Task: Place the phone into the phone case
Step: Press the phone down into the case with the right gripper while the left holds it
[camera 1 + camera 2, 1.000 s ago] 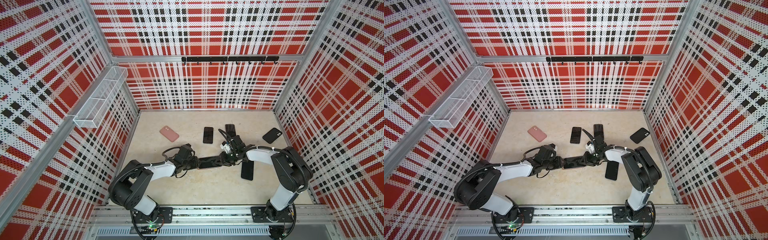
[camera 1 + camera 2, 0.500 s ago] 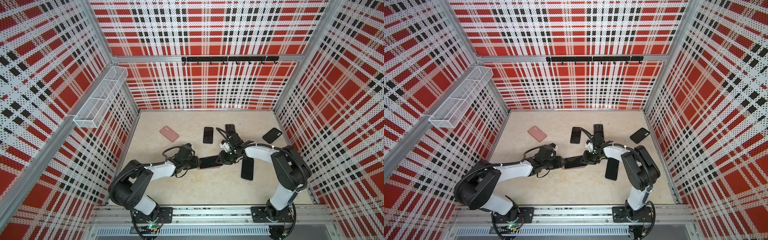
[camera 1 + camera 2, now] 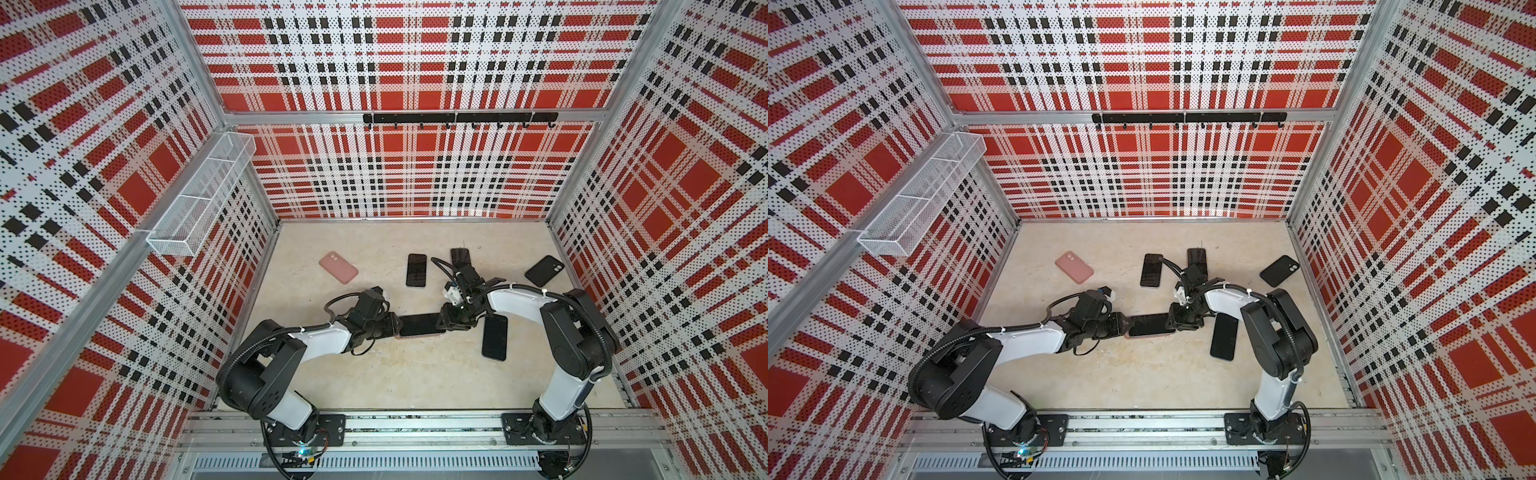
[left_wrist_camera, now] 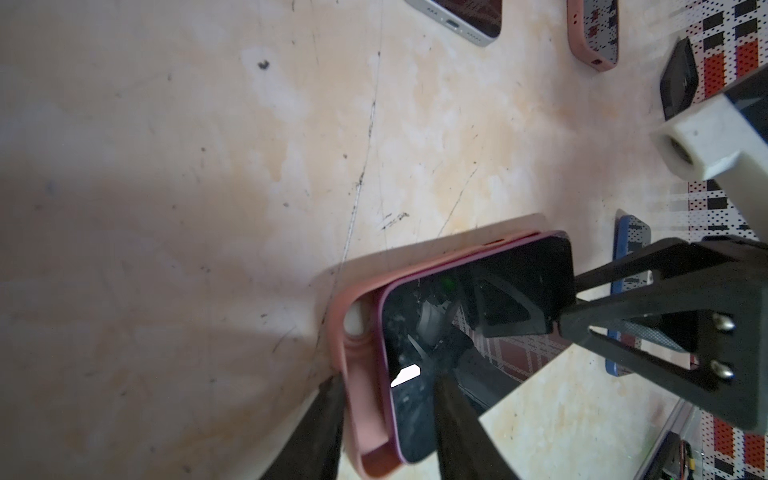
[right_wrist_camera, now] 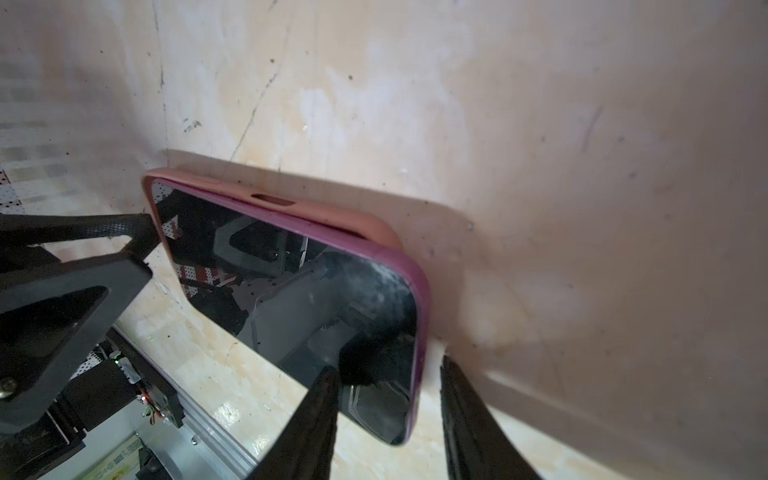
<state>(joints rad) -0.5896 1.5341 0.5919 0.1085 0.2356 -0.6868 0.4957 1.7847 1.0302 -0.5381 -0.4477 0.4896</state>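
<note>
A dark-screened phone (image 3: 419,325) (image 3: 1150,325) with a magenta rim lies on a pink phone case (image 4: 357,374) (image 5: 332,212) at the table's middle. It is not fully seated in the case. At the left end the case's inside and camera cutout show beside the phone (image 4: 478,299). My left gripper (image 3: 397,326) (image 4: 386,386) is part open around that end, one finger behind the case and one on the screen. My right gripper (image 3: 446,324) (image 5: 388,370) is open around the other end. One of its fingers overlaps the phone's (image 5: 291,282) screen, and the other stands apart from the rim.
A dark phone (image 3: 494,336) lies right beside the right gripper. Further back are a black phone (image 3: 416,270), another (image 3: 460,257) partly behind the right arm, a pink-cased one (image 3: 338,267) and a black case (image 3: 544,270). A wire basket (image 3: 199,199) hangs on the left wall.
The right gripper's jaws have widened at the phone's end and that arm has shifted slightly. The left gripper has kept its opening and place.
</note>
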